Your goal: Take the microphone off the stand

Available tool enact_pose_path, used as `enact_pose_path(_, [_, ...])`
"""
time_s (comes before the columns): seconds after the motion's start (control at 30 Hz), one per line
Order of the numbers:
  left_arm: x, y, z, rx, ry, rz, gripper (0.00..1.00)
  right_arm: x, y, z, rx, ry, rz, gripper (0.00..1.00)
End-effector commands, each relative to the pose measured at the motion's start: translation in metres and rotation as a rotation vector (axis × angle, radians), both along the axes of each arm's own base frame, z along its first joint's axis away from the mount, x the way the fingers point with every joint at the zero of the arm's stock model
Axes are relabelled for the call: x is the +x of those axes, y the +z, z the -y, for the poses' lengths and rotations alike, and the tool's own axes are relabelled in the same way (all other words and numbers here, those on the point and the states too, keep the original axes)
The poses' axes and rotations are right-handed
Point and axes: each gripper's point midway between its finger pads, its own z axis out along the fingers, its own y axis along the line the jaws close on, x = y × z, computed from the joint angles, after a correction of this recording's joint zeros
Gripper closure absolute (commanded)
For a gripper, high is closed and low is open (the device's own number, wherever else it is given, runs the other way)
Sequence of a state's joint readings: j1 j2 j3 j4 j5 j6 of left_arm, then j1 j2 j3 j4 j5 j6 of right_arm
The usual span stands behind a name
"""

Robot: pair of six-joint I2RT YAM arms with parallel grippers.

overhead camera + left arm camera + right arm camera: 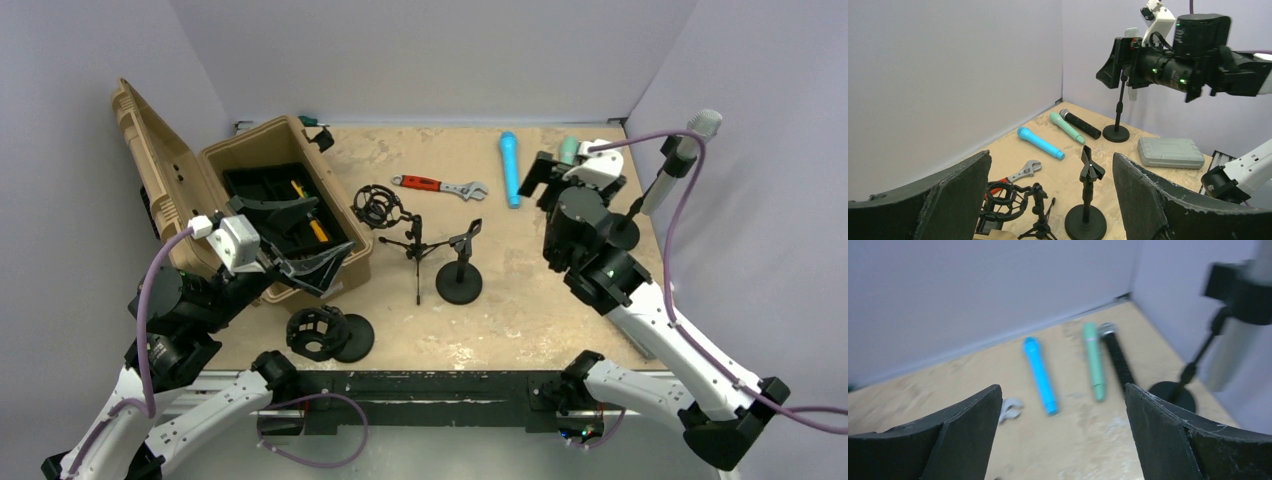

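Tan tabletop (520, 300): silver microphone (658, 190) sits clipped in black stand (1116, 133), right of right gripper (1060, 390), fingers wide, empty. Left gripper (1050, 156) gapes empty; removal looks unstarted.

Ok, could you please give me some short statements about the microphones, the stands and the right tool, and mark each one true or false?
1. A white microphone sits in the stand near the table's right edge. True.
2. The right tool is shut on that microphone. False: it is open and holds nothing.
3. The blue microphone lies flat on the table. True.
4. The wrench is inside the tan case. False: it lies on the table, outside the case.
5. The middle stand holds a microphone. False: its clip is empty.
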State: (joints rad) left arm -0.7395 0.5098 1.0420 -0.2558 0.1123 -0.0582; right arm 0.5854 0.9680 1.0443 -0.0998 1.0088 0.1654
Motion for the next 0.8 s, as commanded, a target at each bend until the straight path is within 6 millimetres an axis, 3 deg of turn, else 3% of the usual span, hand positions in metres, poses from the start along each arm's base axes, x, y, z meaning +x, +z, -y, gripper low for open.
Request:
enact_pose_path(0.0, [-0.011,0.022,-0.004,-0.059,-0.026,0.040,0.11,0.014,0.016,0.061,-0.036,-0.324,0.017,0.09])
enact_pose_path(0.27, [-0.010,0.020,0.000,-0.056,-0.040,0.032,0.11,0.033,0.052,0.148,-0.030,-0.555,0.081,0.06])
enact_pose_path(0.53, [-0.005,0.014,0.004,-0.041,-0.034,0.020,0.11,0.051,0.085,0.192,-0.066,-0.615,0.084,0.02])
enact_pose_path(0.77, [0.005,0.004,0.015,-0.006,-0.031,-0.010,0.11,0.070,0.080,0.218,-0.128,-0.606,0.066,0.02])
